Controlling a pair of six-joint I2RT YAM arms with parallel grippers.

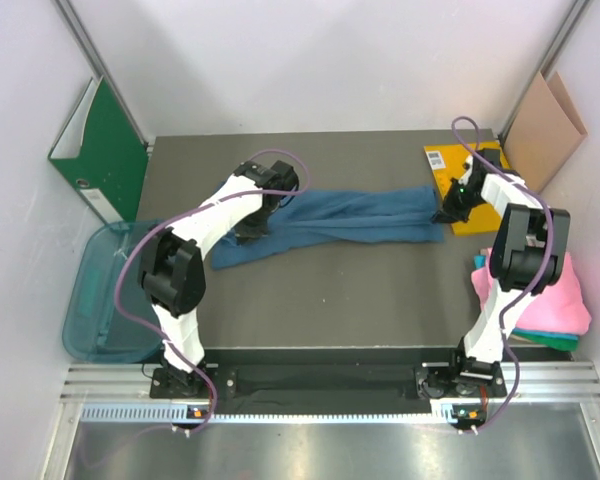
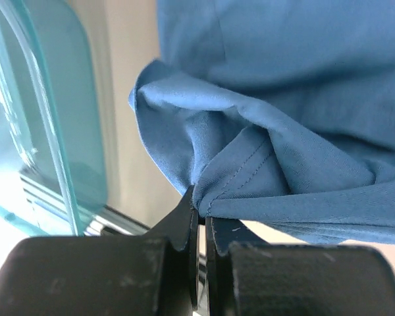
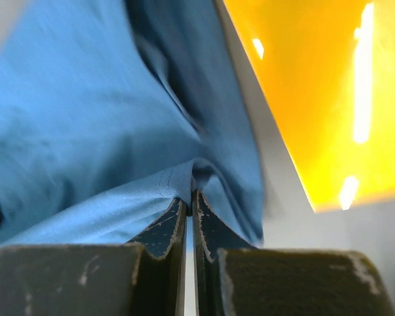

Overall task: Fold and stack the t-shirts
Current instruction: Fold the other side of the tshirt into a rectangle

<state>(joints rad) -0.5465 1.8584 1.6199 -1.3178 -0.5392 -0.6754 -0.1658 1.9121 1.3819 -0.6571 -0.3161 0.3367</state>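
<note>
A dark blue t-shirt (image 1: 340, 222) lies stretched in a long band across the middle of the table. My left gripper (image 1: 248, 232) is shut on its left end; in the left wrist view the hem (image 2: 250, 174) is pinched between the fingertips of that gripper (image 2: 201, 209). My right gripper (image 1: 446, 213) is shut on the right end, and the right wrist view shows blue cloth (image 3: 85, 131) bunched at the tips of the right gripper (image 3: 190, 197). A pink t-shirt (image 1: 565, 295) lies folded at the right edge on a teal-green one (image 1: 555, 338).
A green binder (image 1: 105, 150) leans at the back left. A teal plastic bin (image 1: 105, 295) sits left of the table. A yellow sheet (image 1: 470, 190) lies under the right gripper, with brown cardboard (image 1: 545, 125) leaning behind it.
</note>
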